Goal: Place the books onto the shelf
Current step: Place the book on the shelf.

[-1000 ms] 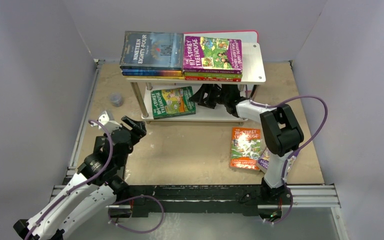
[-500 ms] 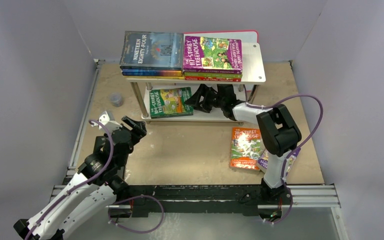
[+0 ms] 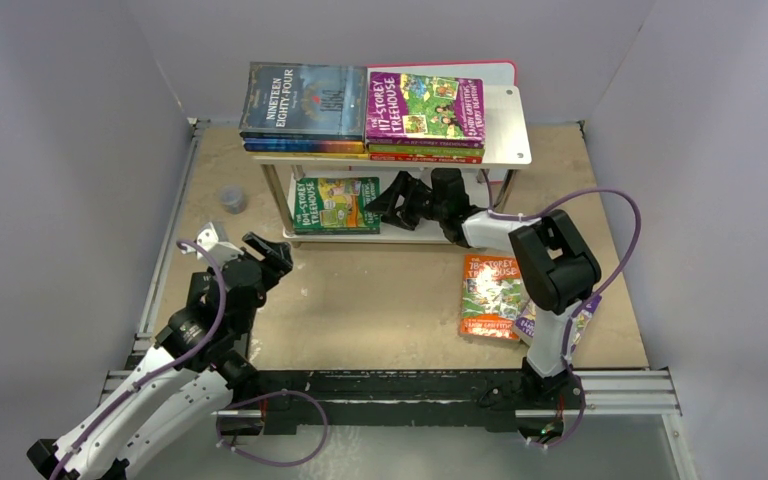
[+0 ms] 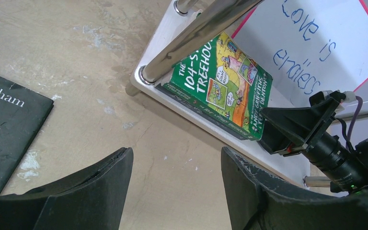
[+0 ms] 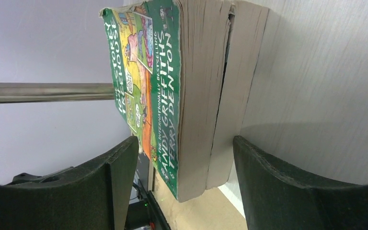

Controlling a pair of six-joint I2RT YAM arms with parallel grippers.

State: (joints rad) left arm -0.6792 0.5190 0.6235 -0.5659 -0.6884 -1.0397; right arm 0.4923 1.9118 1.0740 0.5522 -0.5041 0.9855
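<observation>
Right wrist view: right hand [image 5: 184,143] released, straddling the green book [image 5: 165,96] on the shelf's [image 3: 508,125] lower tier, a second book [image 5: 237,86] beneath. Two stacks [image 3: 305,105] [image 3: 425,110] top the shelf. Before the shelf, left hand [image 3: 272,250] hangs released by one black book [image 4: 5,124]; one orange book [image 3: 492,295] lies on the worktop [image 3: 380,300].

Plain grey-lilac walls [image 3: 70,150] close in left, back, right. Table [image 3: 380,300] top tan, scuffed, with pale worn patches and fine cracks. Metal rail [image 3: 158,280] along left edge, dark rail [image 3: 410,385] along near edge. Pink-edged white board [image 3: 498,74] at back, blue handwriting on it. Small grey round thing [image 3: 232,200] on table, rear left. Light even, shadows soft.
</observation>
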